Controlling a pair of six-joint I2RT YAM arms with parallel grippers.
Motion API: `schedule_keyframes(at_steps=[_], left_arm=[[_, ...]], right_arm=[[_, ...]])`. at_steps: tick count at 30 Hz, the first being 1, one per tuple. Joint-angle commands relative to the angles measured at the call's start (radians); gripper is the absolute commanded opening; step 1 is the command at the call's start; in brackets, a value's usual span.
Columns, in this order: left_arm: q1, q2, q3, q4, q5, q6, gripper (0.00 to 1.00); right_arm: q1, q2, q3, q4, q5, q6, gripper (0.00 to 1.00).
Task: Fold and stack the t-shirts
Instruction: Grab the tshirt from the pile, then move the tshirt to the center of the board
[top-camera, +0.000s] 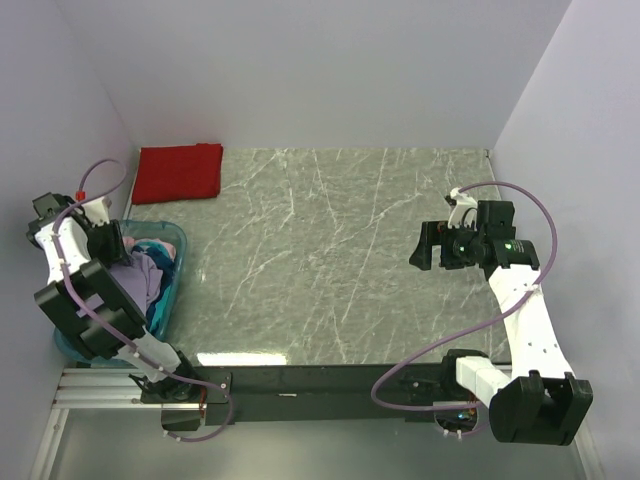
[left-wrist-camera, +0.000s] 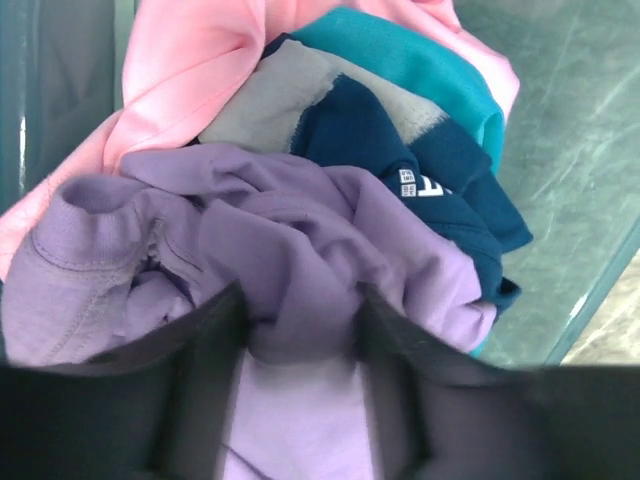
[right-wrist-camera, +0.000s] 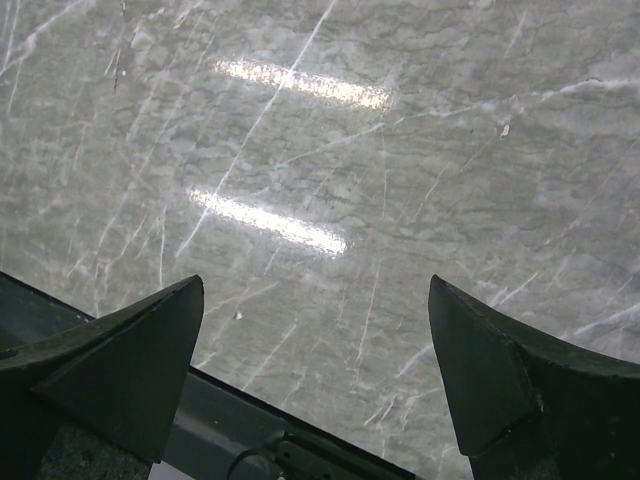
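In the tub (top-camera: 178, 240), the left hand (left-wrist-camera: 300, 295) straddles a bunch of the purple shirt (left-wrist-camera: 300, 220); whether it grips cannot be told. The right hand (right-wrist-camera: 315, 330) hangs released over the worktop (top-camera: 330, 260). A folded red shirt (top-camera: 180, 172) lies at the far left corner.

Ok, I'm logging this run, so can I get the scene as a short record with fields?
left gripper: in the tub, straddling a fold of the purple shirt; grip uncertain
right gripper: open, empty, above bare table
tub, also holds: pink shirt, teal shirt, dark blue shirt, all crumpled
red shirt: folded, far left corner of table
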Motion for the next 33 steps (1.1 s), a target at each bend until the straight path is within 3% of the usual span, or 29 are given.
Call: schedule_keyframes(at_steps=[1, 2, 5, 10, 13, 17, 20, 24, 28, 31, 33], left_arm=[[0.006, -0.037, 0.069, -0.069, 0.091, 0.006, 0.43], [0.006, -0.043, 0.107, -0.091, 0.111, 0.010, 0.27], [0.002, -0.069, 0.199, -0.174, 0.192, 0.018, 0.01], [-0.064, -0.150, 0.385, -0.280, 0.335, 0.023, 0.00], [-0.214, -0.205, 0.509, -0.251, 0.343, -0.055, 0.00], [-0.574, -0.215, 0.682, -0.136, 0.271, -0.233, 0.00], [-0.762, -0.132, 0.876, -0.050, 0.244, -0.322, 0.00], [-0.914, -0.028, 1.127, 0.122, 0.232, -0.446, 0.01], [-0.976, -0.061, 1.073, 0.654, 0.221, -0.629, 0.01], [-1.005, -0.002, 1.168, 0.838, 0.201, -0.707, 0.01], [-1.019, 0.043, 1.227, 0.861, 0.201, -0.749, 0.01]], right_arm=[[-0.005, -0.014, 0.038, 0.004, -0.010, -0.012, 0.99], [-0.005, -0.014, 0.038, 0.005, -0.012, -0.012, 0.99], [-0.005, -0.017, 0.036, 0.005, -0.020, -0.014, 0.99], [-0.007, -0.030, 0.036, 0.007, -0.021, -0.012, 0.99], [-0.005, -0.037, 0.033, 0.017, -0.021, -0.009, 0.99], [-0.007, -0.040, 0.033, 0.027, -0.017, -0.004, 0.99], [-0.007, -0.039, 0.035, 0.027, -0.007, -0.003, 0.99], [-0.007, -0.048, 0.036, 0.027, 0.006, 0.002, 0.99], [-0.007, -0.057, 0.032, 0.031, 0.028, 0.005, 0.99], [-0.007, -0.062, 0.029, 0.036, 0.036, 0.008, 0.99], [-0.008, -0.066, 0.032, 0.034, 0.048, 0.009, 0.99]])
